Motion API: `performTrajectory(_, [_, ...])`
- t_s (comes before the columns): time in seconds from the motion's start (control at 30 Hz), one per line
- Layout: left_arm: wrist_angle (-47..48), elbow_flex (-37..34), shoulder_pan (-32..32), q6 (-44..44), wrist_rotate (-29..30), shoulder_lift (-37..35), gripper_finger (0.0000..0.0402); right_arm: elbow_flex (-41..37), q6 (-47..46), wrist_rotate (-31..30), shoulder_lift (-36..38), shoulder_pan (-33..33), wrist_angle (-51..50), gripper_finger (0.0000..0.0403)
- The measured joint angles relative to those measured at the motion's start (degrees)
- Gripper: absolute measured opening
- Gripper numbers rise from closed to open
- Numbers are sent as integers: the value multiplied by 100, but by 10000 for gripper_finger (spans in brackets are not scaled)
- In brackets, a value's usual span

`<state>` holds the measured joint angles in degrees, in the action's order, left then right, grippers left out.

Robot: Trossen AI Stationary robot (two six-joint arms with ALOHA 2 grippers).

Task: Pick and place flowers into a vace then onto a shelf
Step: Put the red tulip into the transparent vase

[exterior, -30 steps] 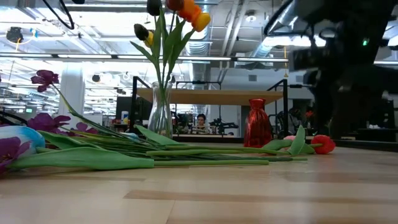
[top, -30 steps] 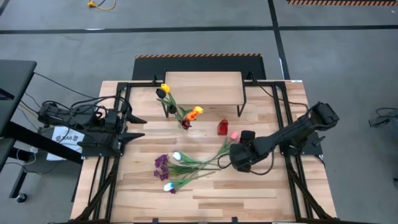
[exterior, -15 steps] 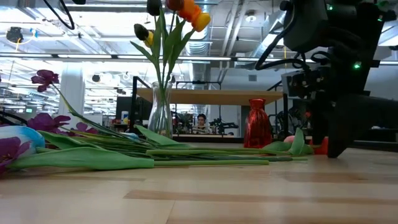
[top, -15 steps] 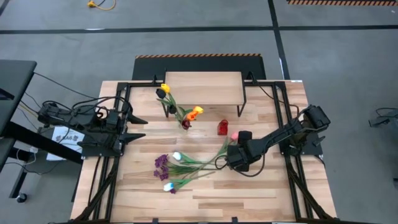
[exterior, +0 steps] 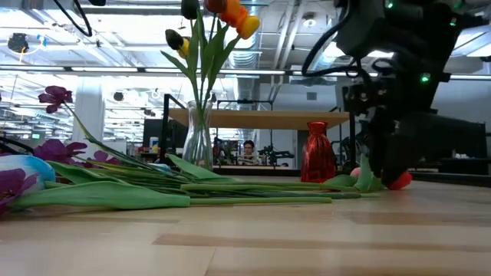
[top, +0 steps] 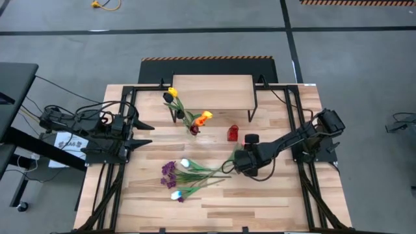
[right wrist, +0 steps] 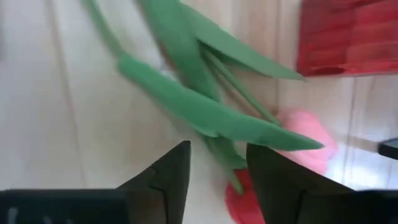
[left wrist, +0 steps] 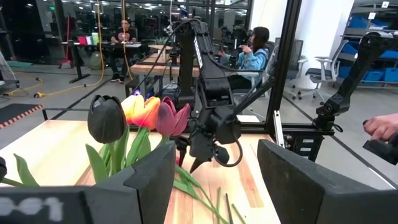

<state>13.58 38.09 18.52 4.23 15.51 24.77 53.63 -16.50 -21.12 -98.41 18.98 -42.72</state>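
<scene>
A clear glass vase [exterior: 197, 142] stands left of the table's middle and holds yellow, dark, orange and deep red tulips [top: 194, 121], which also show in the left wrist view [left wrist: 134, 115]. Loose tulips and purple sprigs [top: 192, 172] lie flat in front of it. My right gripper [top: 237, 161] is open and low over their stems, one finger on each side of a green stem [right wrist: 219, 149], close to a pink head [right wrist: 305, 140] and a red head [right wrist: 245, 199]. My left gripper [top: 144, 132] waits open at the left edge. The shelf [top: 212, 91] stands at the far edge.
A small red vase [top: 233, 133] stands just beyond my right gripper, also seen in the low view [exterior: 317, 151]. Black frame rails [top: 296, 130] run along both table sides. Bare planks [top: 260, 201] lie at the near edge. People sit in the room behind.
My right gripper has come down to the tabletop and moved toward the table's left, along the loose tulips from their pink and red heads onto the stems. The flowers and the vases have kept their places.
</scene>
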Motion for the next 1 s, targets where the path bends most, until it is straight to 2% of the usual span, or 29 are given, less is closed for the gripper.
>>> performTrajectory(0.57, [80, 0, 0, 0, 4, 0, 217, -498, 3, 203, 5, 7, 350, 113])
performTrajectory(0.7, [79, 0, 0, 0, 5, 0, 217, -501, -34, 280, -2, 14, 376, 78])
performTrajectory(0.83, [76, 0, 0, 15, 5, 0, 217, -503, -300, 305, -15, 116, 350, 17])
performTrajectory(1.0, [72, 0, 0, 91, 7, 0, 217, -443, -742, 281, -28, 385, 241, 14])
